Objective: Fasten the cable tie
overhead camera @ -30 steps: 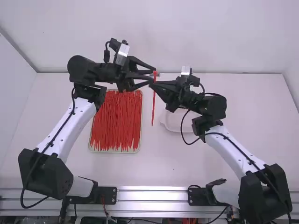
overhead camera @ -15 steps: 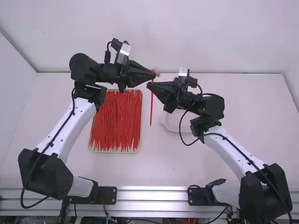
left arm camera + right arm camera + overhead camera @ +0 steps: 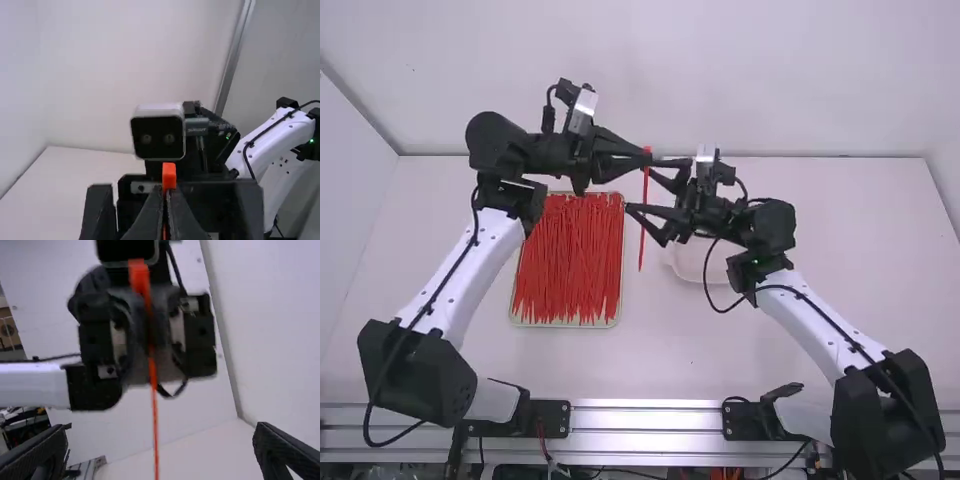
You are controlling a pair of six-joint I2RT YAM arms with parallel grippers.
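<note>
A red cable tie [image 3: 643, 215] hangs upright above the table, its tail pointing down. My left gripper [image 3: 646, 154] is shut on its head. In the left wrist view the orange-red head [image 3: 169, 175] pokes out above the closed fingertips of the left gripper [image 3: 164, 194]. My right gripper [image 3: 649, 194] faces it with its jaws wide open, one finger on each side of the strap and not touching it. In the right wrist view the strap [image 3: 152, 390] runs down between the spread fingers [image 3: 35, 455] of the right gripper [image 3: 160, 452], with the left gripper [image 3: 145, 340] close behind it.
A tray [image 3: 616, 322] full of red cable ties [image 3: 570, 260] lies on the table below the left arm. A white dish [image 3: 692, 268] sits under the right wrist. The right arm's wrist camera [image 3: 159, 131] faces the left gripper at close range.
The left gripper, open a second ago, closed on the tie's head. The right gripper has since opened and let go of the strap. The tie has shifted slightly left.
</note>
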